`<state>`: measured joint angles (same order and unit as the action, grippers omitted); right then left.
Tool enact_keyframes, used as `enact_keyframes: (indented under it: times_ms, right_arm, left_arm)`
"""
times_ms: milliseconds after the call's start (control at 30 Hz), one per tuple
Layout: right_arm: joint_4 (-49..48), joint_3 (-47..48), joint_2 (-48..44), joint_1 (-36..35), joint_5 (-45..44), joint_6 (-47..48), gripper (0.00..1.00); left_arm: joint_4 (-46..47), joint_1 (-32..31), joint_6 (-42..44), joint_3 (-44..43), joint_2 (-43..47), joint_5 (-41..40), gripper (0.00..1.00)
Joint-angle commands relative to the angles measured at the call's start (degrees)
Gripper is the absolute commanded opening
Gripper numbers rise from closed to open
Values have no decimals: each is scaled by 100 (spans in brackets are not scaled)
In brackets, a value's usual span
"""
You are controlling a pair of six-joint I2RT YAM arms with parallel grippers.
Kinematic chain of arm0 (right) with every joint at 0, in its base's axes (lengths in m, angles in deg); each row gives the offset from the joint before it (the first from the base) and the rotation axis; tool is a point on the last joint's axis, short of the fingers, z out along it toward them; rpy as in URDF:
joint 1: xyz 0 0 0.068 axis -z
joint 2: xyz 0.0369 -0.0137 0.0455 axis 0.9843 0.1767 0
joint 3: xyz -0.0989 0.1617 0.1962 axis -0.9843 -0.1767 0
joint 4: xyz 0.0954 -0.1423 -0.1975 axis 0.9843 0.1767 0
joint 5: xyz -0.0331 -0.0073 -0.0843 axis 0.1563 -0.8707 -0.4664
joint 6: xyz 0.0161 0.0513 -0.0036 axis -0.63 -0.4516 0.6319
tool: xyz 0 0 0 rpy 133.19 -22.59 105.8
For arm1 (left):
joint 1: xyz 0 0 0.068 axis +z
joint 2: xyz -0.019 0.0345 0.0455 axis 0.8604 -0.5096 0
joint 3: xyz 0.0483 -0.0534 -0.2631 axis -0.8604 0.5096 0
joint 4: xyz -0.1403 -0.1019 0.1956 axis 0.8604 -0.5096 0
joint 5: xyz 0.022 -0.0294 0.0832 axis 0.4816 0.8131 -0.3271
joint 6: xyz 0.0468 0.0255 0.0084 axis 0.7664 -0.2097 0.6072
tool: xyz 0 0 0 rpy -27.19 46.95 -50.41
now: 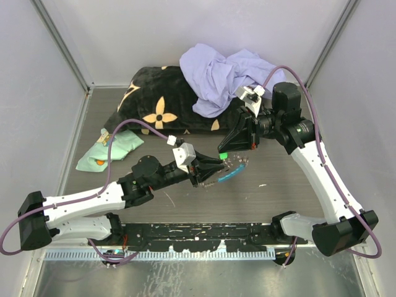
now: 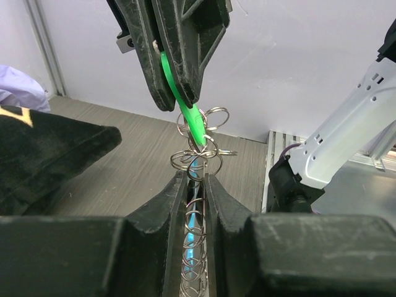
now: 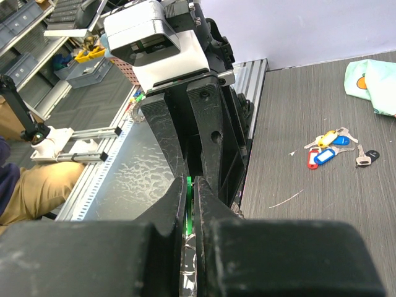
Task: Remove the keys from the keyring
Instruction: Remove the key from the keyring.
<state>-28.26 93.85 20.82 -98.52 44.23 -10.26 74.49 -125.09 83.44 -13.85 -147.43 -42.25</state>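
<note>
**A:** Where's the keyring [image 1: 228, 177] right now?

**B:** Strung between my two grippers, just out from the near edge of the black cushion [image 1: 154, 99], toward its right end.

**A:** What is your left gripper [image 2: 197, 179] doing?

**B:** Its fingers are drawn almost together around the chain, but not closed on it. The coiled links and the light-blue piece run down the narrow gap between them.

**A:** And the right gripper [image 3: 190, 182]?

**B:** Clamped tight on the green key tag [image 2: 192, 120]. The tag's free end pokes out past the fingertips into a small cluster of wire rings, just beyond the tips of my left fingers.

**A:** Any keys off the ring?

**B:** Yes, a bunch of loose keys [image 3: 328, 147] lies on the table [image 3: 322, 235] on the cushion's near side, with yellow, blue and red tags and one dark-headed key beside them. My left arm hides them from above, so I can't tell how far along the cushion they sit
</note>
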Motion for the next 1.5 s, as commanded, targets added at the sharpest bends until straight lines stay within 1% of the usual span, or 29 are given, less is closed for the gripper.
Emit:
enact_keyframes:
  times_ms: [0,200,700,1000,1300,1467]
  right_arm:
    - [-216,24,-193,-37,364,-54,1]
    - [-213,23,-202,-42,364,-53,1]
    - [-210,25,-187,-46,357,-53,1]
    - [-216,15,-193,-51,343,-53,1]
    - [-240,7,-139,-50,98,-87,1]
    - [-246,-5,-113,-50,40,-93,1]
  left_arm:
    - [469,56,-121,-199,10,143,19]
    - [582,141,-327,-78,151,208,22]
    - [480,343,-668,-84,158,655,22]
    - [496,454,-853,-183,18,844,17]
    - [466,504,-899,-230,-90,798,13]
    - [501,538,-913,-246,-130,768,6]
